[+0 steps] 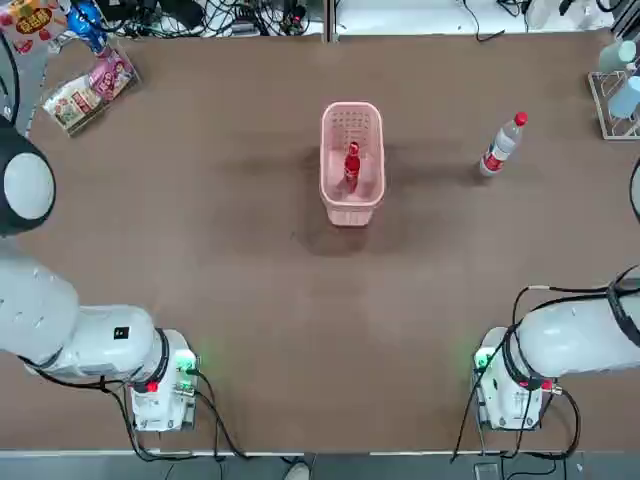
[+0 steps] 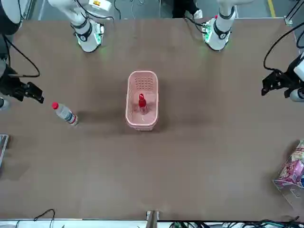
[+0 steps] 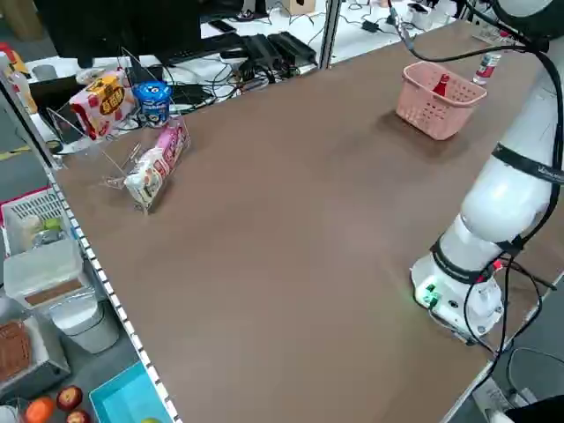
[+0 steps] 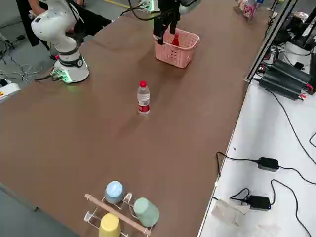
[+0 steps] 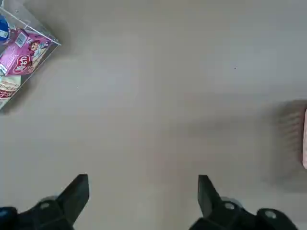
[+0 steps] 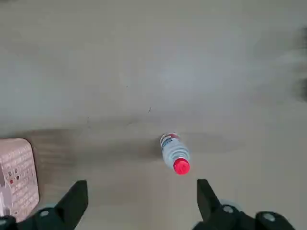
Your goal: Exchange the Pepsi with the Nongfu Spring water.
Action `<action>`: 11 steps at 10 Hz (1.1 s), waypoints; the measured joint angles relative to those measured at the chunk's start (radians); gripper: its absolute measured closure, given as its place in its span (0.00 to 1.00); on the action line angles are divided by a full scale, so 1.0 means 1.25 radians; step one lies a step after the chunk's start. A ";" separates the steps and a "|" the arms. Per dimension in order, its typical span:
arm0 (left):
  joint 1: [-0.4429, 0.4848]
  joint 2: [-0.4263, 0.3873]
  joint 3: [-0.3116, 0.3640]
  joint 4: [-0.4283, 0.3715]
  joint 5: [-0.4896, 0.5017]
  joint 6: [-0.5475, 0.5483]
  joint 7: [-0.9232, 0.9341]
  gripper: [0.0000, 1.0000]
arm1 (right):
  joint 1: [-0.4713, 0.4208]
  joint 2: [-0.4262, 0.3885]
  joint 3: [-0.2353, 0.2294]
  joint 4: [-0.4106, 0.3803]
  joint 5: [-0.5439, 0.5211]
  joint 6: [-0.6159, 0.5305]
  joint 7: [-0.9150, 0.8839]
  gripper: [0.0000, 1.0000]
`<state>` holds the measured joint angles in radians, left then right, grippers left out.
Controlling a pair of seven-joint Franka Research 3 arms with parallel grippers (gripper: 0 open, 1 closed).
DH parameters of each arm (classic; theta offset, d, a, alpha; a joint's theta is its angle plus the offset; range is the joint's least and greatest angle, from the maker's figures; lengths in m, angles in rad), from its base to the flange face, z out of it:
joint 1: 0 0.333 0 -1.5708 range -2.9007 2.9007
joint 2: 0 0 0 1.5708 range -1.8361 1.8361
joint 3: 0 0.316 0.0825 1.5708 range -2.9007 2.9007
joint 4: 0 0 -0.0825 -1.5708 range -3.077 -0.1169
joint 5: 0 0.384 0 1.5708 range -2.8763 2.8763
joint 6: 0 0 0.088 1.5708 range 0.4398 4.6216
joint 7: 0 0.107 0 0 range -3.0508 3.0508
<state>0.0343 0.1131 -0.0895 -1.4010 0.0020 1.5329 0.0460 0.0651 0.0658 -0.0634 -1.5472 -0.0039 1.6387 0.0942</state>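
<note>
The Pepsi [image 1: 352,167], red all over with a red cap, stands inside the pink basket [image 1: 352,215] around the middle of the bench [image 1: 270,330]. The Nongfu Spring water [image 1: 502,145] is outside the basket, upright on the bare bench toward the robot's right side, well apart from it, its red cap up and a red band round its lower half.

Both arms hang over the bench, one at each side. The left gripper [image 5: 144,184] is up above the robot's left part of the bench, between the clear box of packaged snacks [image 1: 92,90] and the basket, its fingers wide apart with nothing between them. The right gripper [image 6: 144,187] is up on the other side, above the bench near the water bottle, and its fingers stand wide and hold nothing either.

Over at the robot's far right, a wire rack [image 1: 615,110] carries cups [image 4: 114,192], blue, green and yellow. Beyond the bench's far edge, black cables [image 1: 250,15] lie tangled on a white surface [image 1: 400,20].
</note>
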 joint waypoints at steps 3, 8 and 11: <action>-0.001 0.000 0.002 -0.019 -0.001 0.000 0.000 0.00 | 0.000 0.000 0.000 0.000 0.000 0.000 0.000 0.00; -0.167 0.041 -0.075 -0.032 -0.019 0.045 -0.215 0.00 | -0.011 0.001 -0.011 -0.033 0.001 -0.001 -0.069 0.00; -0.347 0.100 -0.084 -0.034 -0.019 0.102 -0.461 0.00 | -0.069 -0.006 -0.017 -0.114 0.001 0.081 -0.133 0.00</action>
<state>-0.3999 0.2387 -0.1943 -1.4437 -0.0219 1.6599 -0.5304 -0.0207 0.0585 -0.0846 -1.6891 -0.0030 1.7402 -0.0721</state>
